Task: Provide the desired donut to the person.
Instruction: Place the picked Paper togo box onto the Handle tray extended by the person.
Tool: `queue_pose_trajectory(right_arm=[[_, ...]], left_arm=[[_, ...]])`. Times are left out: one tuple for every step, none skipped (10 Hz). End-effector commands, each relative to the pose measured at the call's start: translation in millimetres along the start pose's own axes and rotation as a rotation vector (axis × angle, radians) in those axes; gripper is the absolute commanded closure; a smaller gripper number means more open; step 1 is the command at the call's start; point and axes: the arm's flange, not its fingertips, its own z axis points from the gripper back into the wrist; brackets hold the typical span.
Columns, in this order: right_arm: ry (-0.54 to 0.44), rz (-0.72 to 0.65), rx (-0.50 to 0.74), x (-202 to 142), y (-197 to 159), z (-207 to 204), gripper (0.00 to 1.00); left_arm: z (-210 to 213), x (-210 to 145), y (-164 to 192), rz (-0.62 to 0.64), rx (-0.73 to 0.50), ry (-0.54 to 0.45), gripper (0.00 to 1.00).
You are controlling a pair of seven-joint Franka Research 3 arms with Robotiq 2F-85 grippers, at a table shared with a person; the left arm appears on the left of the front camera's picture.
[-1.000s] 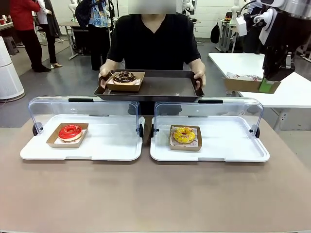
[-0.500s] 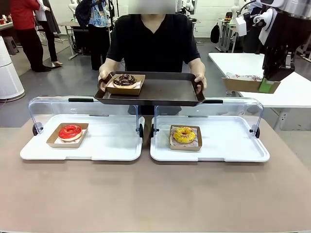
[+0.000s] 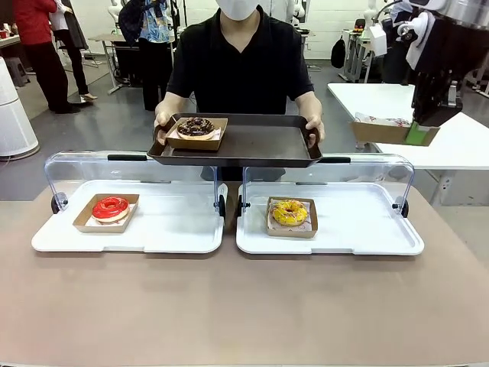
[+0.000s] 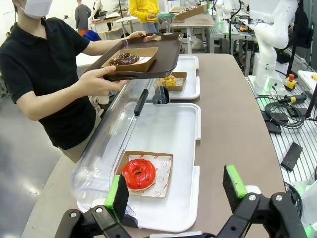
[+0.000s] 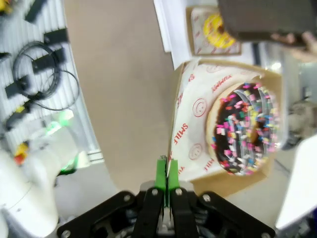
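Note:
The person (image 3: 241, 65) stands at the far side, both hands on a dark tray (image 3: 252, 141) that bears a chocolate donut (image 3: 195, 126) in a carton. A red donut (image 3: 111, 207) lies in the left white case and a yellow donut (image 3: 289, 212) in the right one. Up at the right, my right gripper (image 3: 417, 136) is shut on the rim of a carton (image 5: 185, 106) with a sprinkled chocolate donut (image 5: 242, 129). My left gripper (image 4: 176, 191) hangs open off to the side. I cannot tell which one is the desired donut.
Both white cases (image 3: 176, 229) (image 3: 359, 229) have their clear lids (image 3: 130, 172) swung open toward the person. A white side table (image 3: 458, 145) stands at the right under my right arm. Bare brown tabletop (image 3: 244, 306) spreads in front. Bystanders stand far back left.
The person has lowered the dark tray slightly and holds it steady. Neither arm has visibly moved.

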Motion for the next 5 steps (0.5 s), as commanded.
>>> queue_pose_trajectory(right_arm=[[-0.001,0.051,-0.068,49.5,-0.7,28.4,0.98],[-0.006,0.100,-0.084,76.2,-4.0,38.4,0.98],[-0.008,0.142,-0.090,99.4,-10.2,40.9,0.98],[-0.011,0.186,-0.070,119.2,-17.4,34.0,0.98],[-0.012,0.188,-0.049,135.4,-31.7,22.6,0.98]], left_arm=[[1.1,2.0,-0.2,0.007,0.010,0.005,0.00],[1.1,2.0,-0.2,0.007,0.010,0.005,0.00],[1.1,2.0,-0.2,0.007,0.010,0.005,0.00],[1.1,2.0,-0.2,0.007,0.010,0.005,0.00],[1.1,2.0,-0.2,0.007,0.010,0.005,0.00]])
